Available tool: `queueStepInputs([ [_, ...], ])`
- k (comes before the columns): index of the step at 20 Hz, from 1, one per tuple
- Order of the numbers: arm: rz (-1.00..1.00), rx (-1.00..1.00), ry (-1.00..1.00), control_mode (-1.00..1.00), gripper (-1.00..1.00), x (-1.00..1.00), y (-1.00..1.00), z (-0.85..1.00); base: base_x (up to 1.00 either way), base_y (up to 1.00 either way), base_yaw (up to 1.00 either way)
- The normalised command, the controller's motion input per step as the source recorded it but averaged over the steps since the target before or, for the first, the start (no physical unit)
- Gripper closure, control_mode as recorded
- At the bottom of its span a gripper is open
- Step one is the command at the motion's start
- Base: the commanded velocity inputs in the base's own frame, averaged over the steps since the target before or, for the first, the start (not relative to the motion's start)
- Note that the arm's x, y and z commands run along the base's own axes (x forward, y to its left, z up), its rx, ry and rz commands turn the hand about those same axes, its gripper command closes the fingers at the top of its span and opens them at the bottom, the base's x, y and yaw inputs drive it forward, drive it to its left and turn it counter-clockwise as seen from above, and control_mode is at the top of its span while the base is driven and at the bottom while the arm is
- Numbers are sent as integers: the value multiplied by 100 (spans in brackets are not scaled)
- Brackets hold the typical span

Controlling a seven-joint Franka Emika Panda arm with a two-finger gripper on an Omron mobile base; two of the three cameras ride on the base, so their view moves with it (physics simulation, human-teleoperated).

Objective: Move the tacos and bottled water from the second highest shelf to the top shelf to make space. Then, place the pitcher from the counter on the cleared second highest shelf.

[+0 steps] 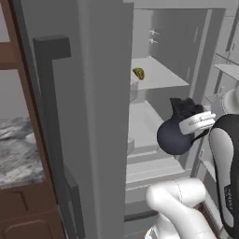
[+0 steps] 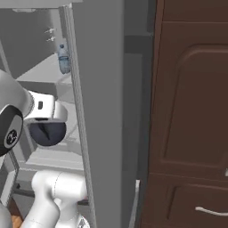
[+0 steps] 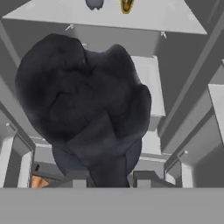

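Observation:
My gripper is shut on the dark blue-grey pitcher, which hangs in the open fridge in front of the second highest shelf; whether it touches the board I cannot tell. The pitcher fills the middle of the hand view and shows below the white wrist as the pitcher in the right base view. On the top shelf lies the yellow tacos, and the bottled water stands there too. The hand view shows the tacos and the bottled water at its top edge.
The grey fridge door stands open close on the left, with the marbled counter beyond it. A dark brown cabinet flanks the fridge on the right. Door-side racks sit at the far right, lower shelves below.

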Motion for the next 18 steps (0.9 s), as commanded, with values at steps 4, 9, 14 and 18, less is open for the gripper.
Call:
queueStepInputs([
  [4, 0, 0, 0, 100, 100, 0, 0, 0, 100, 31, 21],
  [9, 0, 0, 0, 100, 100, 0, 0, 0, 94, 37, 15],
  [14, 0, 0, 0, 100, 100, 0, 0, 0, 65, 45, 4],
  [18, 0, -18, 0, -100, 100, 72, 49, -46, 0, 0, 0],
])
